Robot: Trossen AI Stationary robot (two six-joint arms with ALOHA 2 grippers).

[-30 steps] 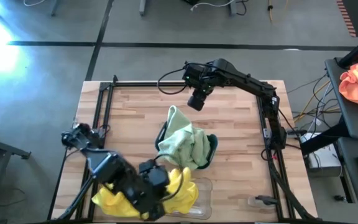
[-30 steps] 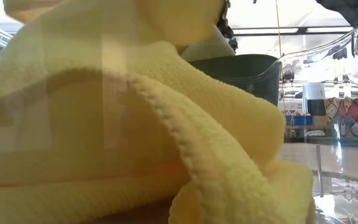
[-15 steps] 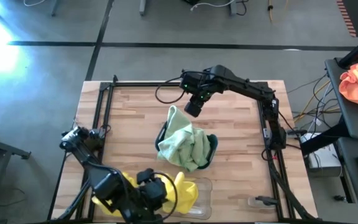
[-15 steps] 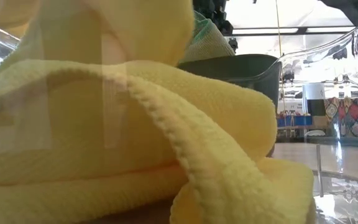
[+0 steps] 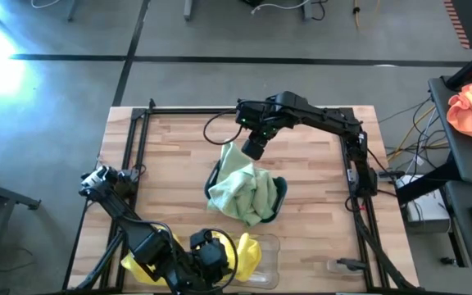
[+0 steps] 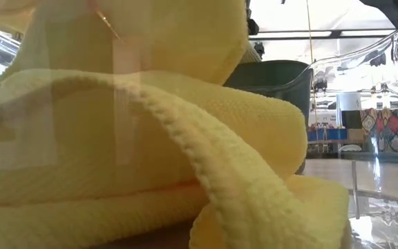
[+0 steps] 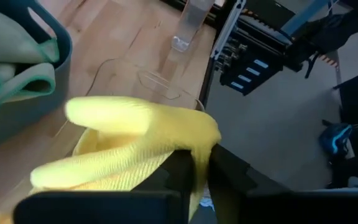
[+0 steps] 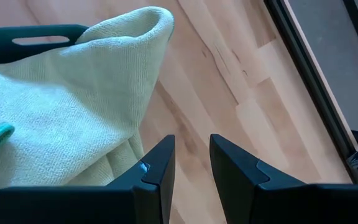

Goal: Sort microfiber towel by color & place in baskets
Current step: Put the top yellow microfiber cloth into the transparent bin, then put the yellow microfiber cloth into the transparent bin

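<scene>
Two baskets (image 5: 277, 197), two towel colors

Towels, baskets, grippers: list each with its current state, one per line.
yellow towels: heaped beside the clear basket, one pinched
green towels: piled in the teal basket, spilling over its rim
clear basket: empty
teal basket: holding green
left gripper: shut on a yellow towel
right gripper: open, empty, beside the green pile
</scene>
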